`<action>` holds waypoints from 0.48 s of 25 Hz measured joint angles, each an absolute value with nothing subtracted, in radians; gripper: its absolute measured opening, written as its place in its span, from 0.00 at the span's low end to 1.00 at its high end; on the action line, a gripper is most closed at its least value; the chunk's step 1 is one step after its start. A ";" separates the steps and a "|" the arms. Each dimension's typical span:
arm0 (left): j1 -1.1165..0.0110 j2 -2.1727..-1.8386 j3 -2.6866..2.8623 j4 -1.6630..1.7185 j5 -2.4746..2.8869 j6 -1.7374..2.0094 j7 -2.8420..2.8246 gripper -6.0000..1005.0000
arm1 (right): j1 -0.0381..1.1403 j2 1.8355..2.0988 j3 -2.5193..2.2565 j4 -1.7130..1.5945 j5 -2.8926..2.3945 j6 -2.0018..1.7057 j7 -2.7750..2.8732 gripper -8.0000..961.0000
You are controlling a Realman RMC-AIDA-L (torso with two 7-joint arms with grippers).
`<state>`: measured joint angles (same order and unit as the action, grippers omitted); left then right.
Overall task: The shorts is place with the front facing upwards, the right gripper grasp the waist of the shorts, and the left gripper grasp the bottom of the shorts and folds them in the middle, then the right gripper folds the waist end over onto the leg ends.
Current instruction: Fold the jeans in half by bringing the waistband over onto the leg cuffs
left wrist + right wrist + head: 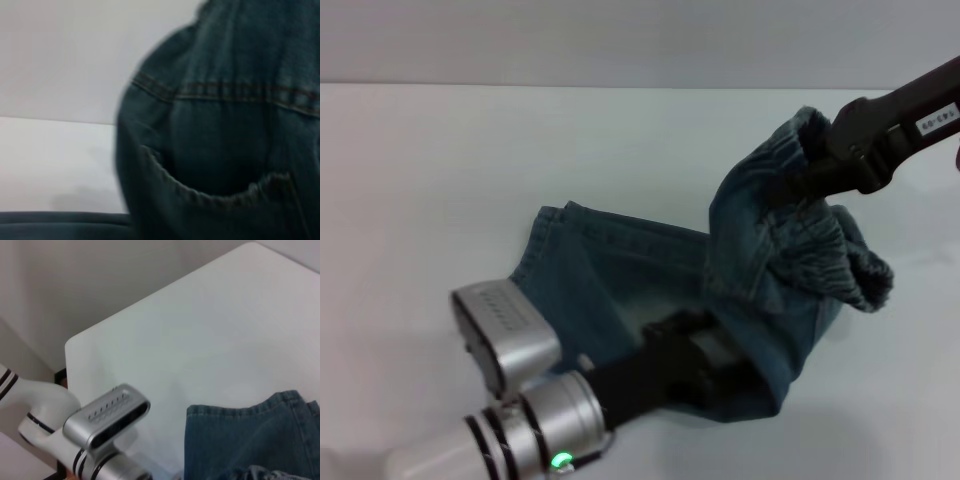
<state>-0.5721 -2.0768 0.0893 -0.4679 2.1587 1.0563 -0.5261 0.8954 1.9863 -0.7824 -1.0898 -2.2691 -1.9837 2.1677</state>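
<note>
Shorts [620, 270], one; claws, two.

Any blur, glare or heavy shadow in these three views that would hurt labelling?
Head view: evenly lit, no glare; the shorts read clearly, and the left gripper shows as blurred dark fingers on a silver wrist. Left wrist view: denim fills the frame at close range and is soft, stitching smeared. Right wrist view: the table is bright but not blown out; the hem is sharp.

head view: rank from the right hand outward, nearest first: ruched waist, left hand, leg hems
1. the waist of the shorts: lifted, at the right hand.
2. the left hand: low on the near fold.
3. the leg ends: flat on the table, far left.
</note>
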 joint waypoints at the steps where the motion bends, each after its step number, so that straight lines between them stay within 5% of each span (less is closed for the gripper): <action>1: -0.562 -2.074 0.075 -0.458 2.158 1.056 -0.526 0.84 | 0.895 1.986 -0.788 -1.082 -2.269 -1.981 2.167 0.05; 12: -0.454 -2.061 -0.041 -0.293 2.158 1.065 -0.580 0.84 | 0.884 1.999 -0.810 -1.003 -2.270 -1.943 2.143 0.05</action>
